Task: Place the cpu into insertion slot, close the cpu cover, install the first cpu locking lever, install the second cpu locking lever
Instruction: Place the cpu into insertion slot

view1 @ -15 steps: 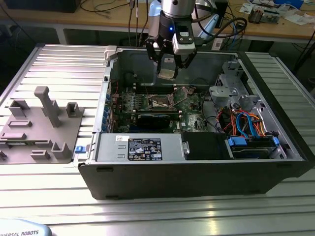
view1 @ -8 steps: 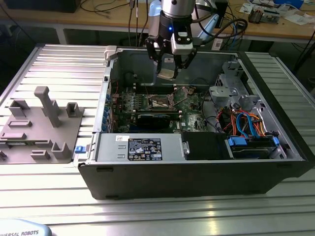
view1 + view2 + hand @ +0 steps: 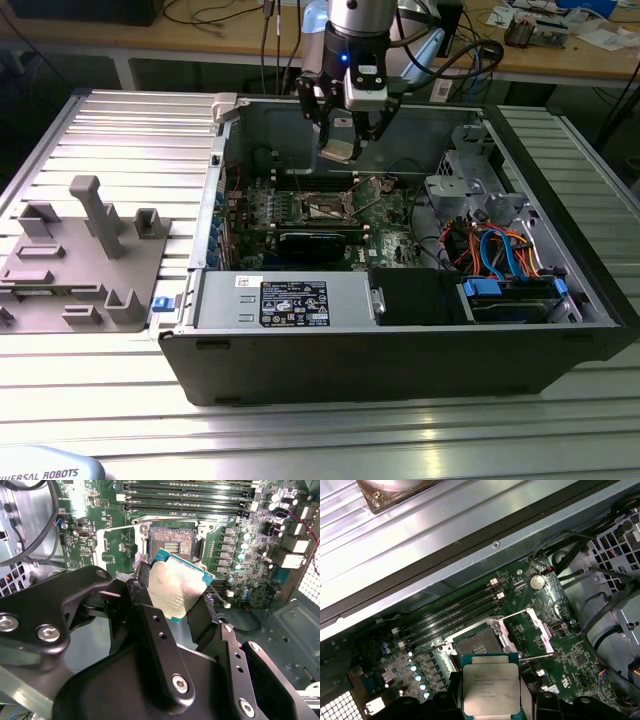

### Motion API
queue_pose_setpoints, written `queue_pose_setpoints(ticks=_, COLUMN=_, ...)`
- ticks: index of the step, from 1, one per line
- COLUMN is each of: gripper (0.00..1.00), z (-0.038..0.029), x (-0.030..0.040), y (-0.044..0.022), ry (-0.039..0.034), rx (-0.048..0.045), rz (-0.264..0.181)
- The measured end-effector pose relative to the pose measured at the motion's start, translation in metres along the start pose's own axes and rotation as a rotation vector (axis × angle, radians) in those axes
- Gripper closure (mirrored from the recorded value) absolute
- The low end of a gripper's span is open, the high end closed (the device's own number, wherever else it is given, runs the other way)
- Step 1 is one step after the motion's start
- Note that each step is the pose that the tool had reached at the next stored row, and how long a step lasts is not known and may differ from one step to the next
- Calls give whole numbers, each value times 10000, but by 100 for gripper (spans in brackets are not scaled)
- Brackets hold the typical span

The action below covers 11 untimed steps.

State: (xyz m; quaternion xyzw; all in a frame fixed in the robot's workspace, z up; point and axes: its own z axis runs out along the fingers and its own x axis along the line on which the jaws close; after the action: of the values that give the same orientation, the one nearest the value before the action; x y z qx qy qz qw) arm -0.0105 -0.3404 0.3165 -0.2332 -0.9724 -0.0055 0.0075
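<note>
My gripper (image 3: pixel 345 138) hangs inside the open computer case, above the motherboard, shut on the cpu (image 3: pixel 338 151). The cpu is a flat square chip with a silvery top and a green rim, and both wrist views show it clamped by its edges between the black fingers (image 3: pixel 144 597): cpu (image 3: pixel 177 587), cpu (image 3: pixel 491 687). Below and beyond it lies the insertion slot (image 3: pixel 170 542), open with its contacts bare (image 3: pixel 475 642). The cpu cover (image 3: pixel 532 630) is a silver frame swung up and away from the slot, cover (image 3: pixel 117 542). The chip hangs in the air, apart from the slot.
A long black card (image 3: pixel 315 240) and the power supply (image 3: pixel 280 300) lie nearer the case front. Memory slots (image 3: pixel 185 495) run beside the socket. A drive cage with orange and blue cables (image 3: pixel 500 250) fills the exterior view's right. A grey fixture plate (image 3: pixel 90 260) sits outside the case.
</note>
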Motion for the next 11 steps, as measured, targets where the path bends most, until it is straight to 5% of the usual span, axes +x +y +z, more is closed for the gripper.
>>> queue_pose_setpoints(ticks=11, gripper=45, z=2, x=0, y=0, ry=-4, rx=-11, rz=619)
